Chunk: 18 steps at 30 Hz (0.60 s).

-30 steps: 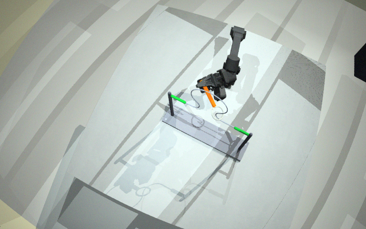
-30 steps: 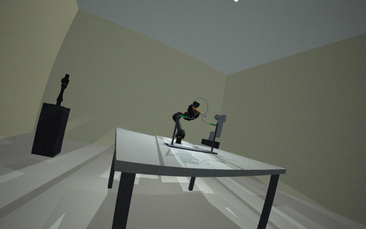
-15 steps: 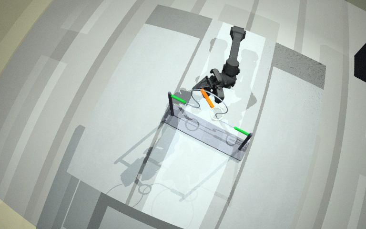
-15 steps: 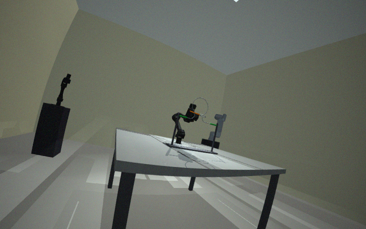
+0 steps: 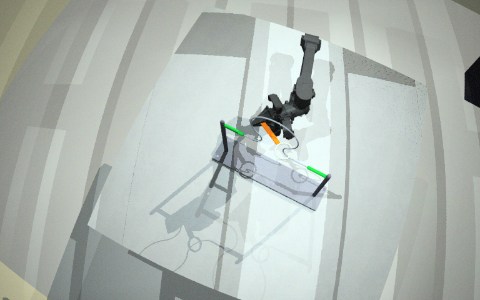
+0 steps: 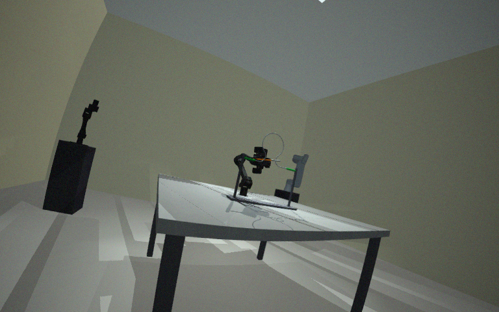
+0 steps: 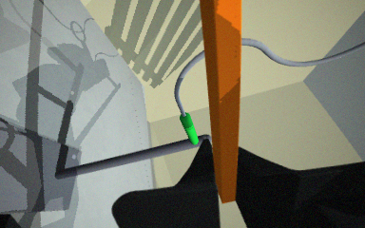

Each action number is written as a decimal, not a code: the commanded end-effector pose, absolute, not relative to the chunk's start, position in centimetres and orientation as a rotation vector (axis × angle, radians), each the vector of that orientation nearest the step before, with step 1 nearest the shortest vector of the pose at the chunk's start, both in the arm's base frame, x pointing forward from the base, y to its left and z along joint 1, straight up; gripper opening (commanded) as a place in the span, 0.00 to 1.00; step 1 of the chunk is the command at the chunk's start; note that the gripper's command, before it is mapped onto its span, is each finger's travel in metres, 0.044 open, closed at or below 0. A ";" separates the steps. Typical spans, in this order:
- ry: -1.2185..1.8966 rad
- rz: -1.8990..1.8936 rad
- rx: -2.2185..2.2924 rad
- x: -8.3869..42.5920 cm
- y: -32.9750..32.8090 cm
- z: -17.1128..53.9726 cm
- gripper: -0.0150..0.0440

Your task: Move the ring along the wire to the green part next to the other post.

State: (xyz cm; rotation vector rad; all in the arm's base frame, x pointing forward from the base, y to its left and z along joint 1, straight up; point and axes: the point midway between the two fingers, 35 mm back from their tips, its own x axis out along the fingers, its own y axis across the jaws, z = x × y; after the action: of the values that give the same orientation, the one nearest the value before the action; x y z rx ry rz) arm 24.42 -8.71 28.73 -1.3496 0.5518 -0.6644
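Note:
My gripper [image 5: 264, 124] [image 7: 211, 142] is shut on the orange handle [image 5: 270, 134] [image 7: 224, 95] near its far end. The pale ring [image 5: 275, 151] at the handle's other end is around the grey wire [image 5: 297, 139] [image 6: 273, 133] [image 7: 275, 60], at the small bend below the big loop, on the right post's side. Whether ring and wire touch cannot be told. One green part [image 5: 234, 129] [image 7: 189, 128] is by the left post [image 5: 224, 137] [image 7: 132, 157], the other green part [image 5: 317, 171] [image 6: 290, 169] by the right post [image 5: 321, 185]. The ring is out of the wrist view.
The posts stand on a flat base plate [image 5: 309, 205] on the white table [image 5: 183, 111] [image 6: 190, 208]. The wire's tall loop rises close to my gripper and handle. A grey arm [image 6: 299, 171] stands behind, and a black arm [image 6: 84, 121] on a black pedestal [image 6: 68, 177] stands far left.

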 end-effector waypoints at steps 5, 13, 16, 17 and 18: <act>0.581 -0.606 -1.146 24.5 -8.1 25.7 0.00; 0.531 -0.514 -0.996 25.6 -7.6 23.2 0.00; 0.534 -0.506 -0.970 25.6 -7.4 22.8 0.00; 0.535 -0.502 -0.956 25.6 -7.3 22.6 0.00; 0.537 -0.497 -0.937 25.6 -7.1 22.4 0.00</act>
State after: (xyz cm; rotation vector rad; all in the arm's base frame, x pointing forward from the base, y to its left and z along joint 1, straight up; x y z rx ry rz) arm 25.52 -7.48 23.44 -0.9833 0.5290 -0.5217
